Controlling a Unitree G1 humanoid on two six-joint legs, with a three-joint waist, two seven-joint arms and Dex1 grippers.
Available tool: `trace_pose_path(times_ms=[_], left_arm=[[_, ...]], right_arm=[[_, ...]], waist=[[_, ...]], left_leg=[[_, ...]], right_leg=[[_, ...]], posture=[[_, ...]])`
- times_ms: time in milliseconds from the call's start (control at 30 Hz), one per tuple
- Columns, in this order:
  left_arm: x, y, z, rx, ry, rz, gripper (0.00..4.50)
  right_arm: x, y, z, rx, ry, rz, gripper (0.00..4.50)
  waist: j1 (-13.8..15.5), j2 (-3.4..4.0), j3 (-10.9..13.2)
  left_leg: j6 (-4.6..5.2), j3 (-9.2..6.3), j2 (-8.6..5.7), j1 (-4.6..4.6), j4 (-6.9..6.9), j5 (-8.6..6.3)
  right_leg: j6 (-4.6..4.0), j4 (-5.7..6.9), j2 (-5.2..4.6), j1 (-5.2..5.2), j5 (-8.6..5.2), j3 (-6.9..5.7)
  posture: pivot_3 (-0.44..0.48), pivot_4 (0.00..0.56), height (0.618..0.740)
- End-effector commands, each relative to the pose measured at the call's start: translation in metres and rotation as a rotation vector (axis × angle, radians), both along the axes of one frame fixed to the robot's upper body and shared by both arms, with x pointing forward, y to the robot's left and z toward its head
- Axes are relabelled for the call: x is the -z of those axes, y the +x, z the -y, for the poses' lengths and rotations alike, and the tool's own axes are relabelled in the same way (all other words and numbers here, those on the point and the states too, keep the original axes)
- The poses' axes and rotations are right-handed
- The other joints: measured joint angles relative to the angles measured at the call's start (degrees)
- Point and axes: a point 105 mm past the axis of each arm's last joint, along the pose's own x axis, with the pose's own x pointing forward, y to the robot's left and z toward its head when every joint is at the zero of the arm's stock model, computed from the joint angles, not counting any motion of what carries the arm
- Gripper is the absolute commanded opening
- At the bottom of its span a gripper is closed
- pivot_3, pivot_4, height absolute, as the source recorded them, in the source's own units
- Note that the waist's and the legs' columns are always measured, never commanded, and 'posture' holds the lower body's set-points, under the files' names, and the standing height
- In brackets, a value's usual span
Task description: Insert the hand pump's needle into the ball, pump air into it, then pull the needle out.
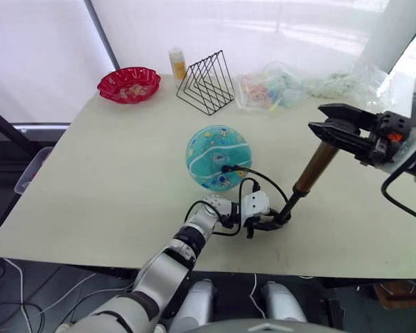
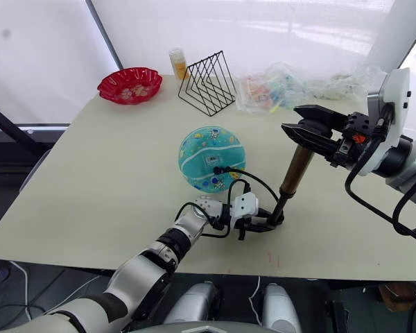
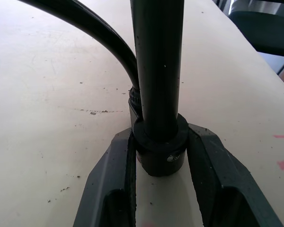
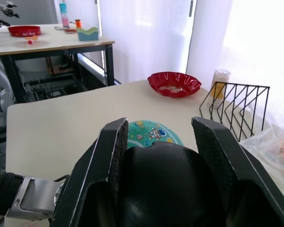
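Ball (image 1: pixel 218 157) mid-tabletop (image 1: pixel 111 173), hose fitting plugged in its side. Left gripper (image 1: pixel 267 223) fingers clamp pump (image 1: pixel 306 182) base just beside ball; right gripper (image 1: pixel 331 132) fingers grip T-handle. Step: pump—stroke along barrel, keep base pinned.

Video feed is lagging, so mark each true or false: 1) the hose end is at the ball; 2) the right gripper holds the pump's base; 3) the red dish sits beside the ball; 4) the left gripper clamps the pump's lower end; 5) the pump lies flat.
1) True: the hose ends at the ball.
2) False: the right gripper holds the hand pump by its top handle.
3) False: the red dish sits apart, at the table's far left.
4) True: the left gripper holds it there.
5) False: it stands tilted.
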Motion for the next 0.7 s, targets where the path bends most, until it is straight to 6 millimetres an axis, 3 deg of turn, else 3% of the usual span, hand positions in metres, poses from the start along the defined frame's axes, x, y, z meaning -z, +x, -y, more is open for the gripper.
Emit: trace_pose_path(times_ms=[33, 67, 200, 467, 600, 700], left_arm=[[0.051, -0.026, -0.021, 0.018, 0.186, -0.140, 1.04], [0.051, -0.026, -0.021, 0.018, 0.186, -0.140, 1.04], [0.050, -0.026, -0.021, 0.016, 0.185, -0.138, 1.04], [0.051, -0.025, -0.022, 0.007, 0.186, -0.139, 1.04], [0.050, -0.025, -0.021, 0.010, 0.183, -0.139, 1.04], [0.050, -0.026, -0.020, 0.012, 0.183, -0.138, 1.04]], right_arm=[[-0.003, -0.003, 0.005, 0.049, 0.022, 0.062, 1.65], [0.005, -0.001, 0.005, 0.049, 0.040, 0.034, 1.65], [0.069, 0.006, 0.000, 0.060, 0.019, -0.133, 1.65], [0.153, 0.004, -0.006, 0.088, -0.035, -0.314, 1.65], [0.175, 0.006, -0.003, 0.136, -0.083, -0.309, 1.65], [0.173, 0.006, -0.005, 0.125, -0.076, -0.282, 1.65]], waist=[[-0.38, -0.28, -0.18], [-0.56, -0.47, -0.29], [-0.69, -0.89, -0.63], [-0.60, -0.76, -1.19], [-0.45, -0.76, -1.41], [-0.31, -0.70, -1.42]], left_leg=[[0.05, 0.06, -0.12, 0.03, 0.01, -0.03], [0.10, 0.06, -0.37, 0.09, 0.02, -0.06], [0.74, -0.14, -1.32, 0.56, 0.04, -0.48], [0.98, -0.45, -1.39, 1.09, -0.08, -0.65], [0.98, -0.46, -1.39, 1.14, -0.12, -0.65], [0.97, -0.48, -1.42, 1.13, -0.12, -0.65]], right_leg=[[0.16, -0.20, -0.15, 0.01, 0.10, -0.06], [0.34, -0.35, -0.37, 0.01, 0.20, -0.09], [0.69, -0.48, -1.25, -0.01, 0.35, -0.43], [0.76, -0.32, -1.15, 0.15, 0.39, -0.43], [0.76, -0.32, -1.12, 0.16, 0.38, -0.43], [0.75, -0.32, -1.12, 0.15, 0.38, -0.45]], posture=[[0.000, 0.150, 0.740], [0.000, 0.150, 0.740], [0.000, 0.150, 0.740], [0.000, 0.150, 0.740], [0.000, 0.150, 0.740], [0.000, 0.150, 0.740]])
